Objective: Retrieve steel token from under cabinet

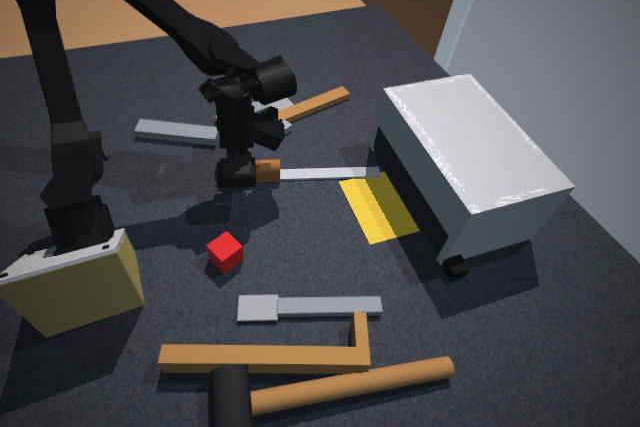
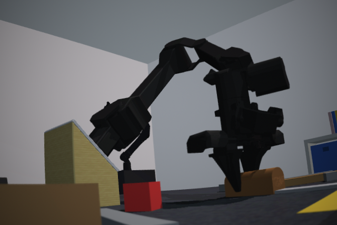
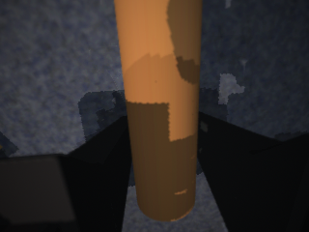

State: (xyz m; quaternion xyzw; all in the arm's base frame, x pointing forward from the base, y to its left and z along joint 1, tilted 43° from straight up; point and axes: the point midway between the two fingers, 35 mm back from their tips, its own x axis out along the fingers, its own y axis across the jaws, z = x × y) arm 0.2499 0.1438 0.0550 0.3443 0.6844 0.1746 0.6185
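Observation:
My gripper (image 1: pixel 237 174) is shut on the round wooden handle (image 1: pixel 267 170) of a scraper, low over the table. Its flat steel blade (image 1: pixel 328 173) lies toward the cabinet (image 1: pixel 465 153), with its tip at the far corner of the yellow marked area (image 1: pixel 378 209), at the foot of the dark vent slots (image 1: pixel 408 189). The wrist view shows the handle (image 3: pixel 159 111) between my two dark fingers (image 3: pixel 161 164). In the exterior view the fingers (image 2: pixel 239 178) grip the handle (image 2: pixel 254 181) just above the table. I see no steel token in any view.
A red cube (image 1: pixel 224 251) sits left of the marked area. Near the front lie a grey paddle (image 1: pixel 309 307), a wooden L-shaped piece (image 1: pixel 268 357) and a mallet (image 1: pixel 320 388). Behind my gripper lie a grey bar (image 1: pixel 175 131) and a wood-handled tool (image 1: pixel 312 104).

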